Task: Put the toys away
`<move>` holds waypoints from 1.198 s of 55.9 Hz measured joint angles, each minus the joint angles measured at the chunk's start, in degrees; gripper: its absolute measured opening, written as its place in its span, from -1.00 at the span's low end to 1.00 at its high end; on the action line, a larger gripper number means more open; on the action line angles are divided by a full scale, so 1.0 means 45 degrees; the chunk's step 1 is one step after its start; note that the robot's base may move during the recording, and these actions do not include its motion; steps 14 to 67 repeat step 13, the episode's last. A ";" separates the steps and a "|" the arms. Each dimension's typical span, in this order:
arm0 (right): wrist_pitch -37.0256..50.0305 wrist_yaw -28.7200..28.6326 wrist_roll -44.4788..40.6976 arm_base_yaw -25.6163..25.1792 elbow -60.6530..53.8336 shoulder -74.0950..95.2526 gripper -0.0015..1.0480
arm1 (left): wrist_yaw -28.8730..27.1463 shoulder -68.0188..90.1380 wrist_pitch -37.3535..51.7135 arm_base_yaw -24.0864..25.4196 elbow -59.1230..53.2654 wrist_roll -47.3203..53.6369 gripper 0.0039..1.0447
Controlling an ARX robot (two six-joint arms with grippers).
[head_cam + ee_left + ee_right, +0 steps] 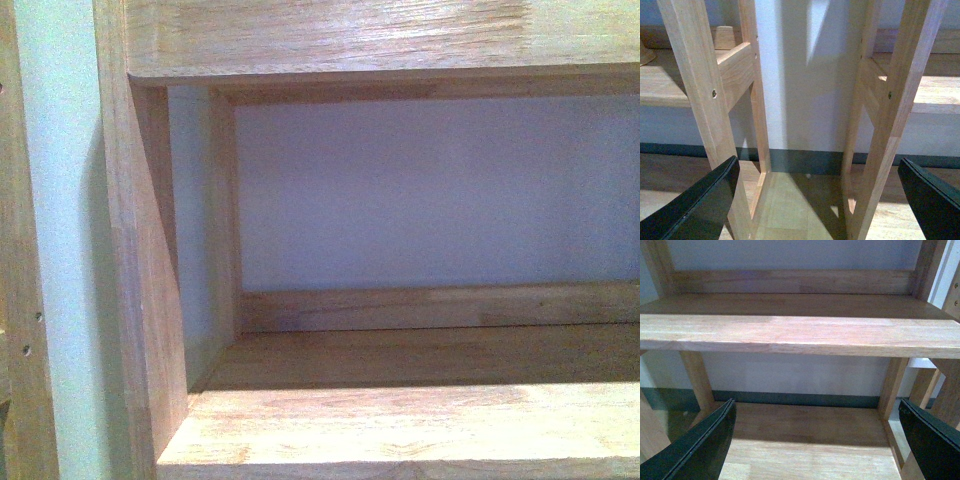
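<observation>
Up front, only a wooden shelf [400,420] bay: pale grain boards, a side post [140,300], grey-white wall [430,190] behind; neither arm shows, no toy in view. Left wrist view adds what front lacks: two slanted wooden uprights [700,90] with screw holes, a dark baseboard [805,160] and wood floor [795,200]; left gripper [817,195] points at the gap between them, black fingers [700,205] wide apart, holding nothing. Right wrist view shows a shelf board [790,332] edge-on and a lower board [810,440]; right gripper [817,437] faces the lower bay, fingers [697,450] spread, empty. Toy not seen in any view.
</observation>
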 joint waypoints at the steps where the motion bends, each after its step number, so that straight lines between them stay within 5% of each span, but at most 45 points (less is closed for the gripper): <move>1: 0.0000 0.0000 0.0000 0.0000 0.0000 -0.0005 0.87 | 0.0000 0.0000 0.0000 0.0000 0.0000 0.0000 0.89; 67: 0.0000 0.0000 0.0000 0.0000 0.0000 0.0000 0.87 | 0.0000 0.0000 0.0000 0.0000 0.0000 0.0000 0.89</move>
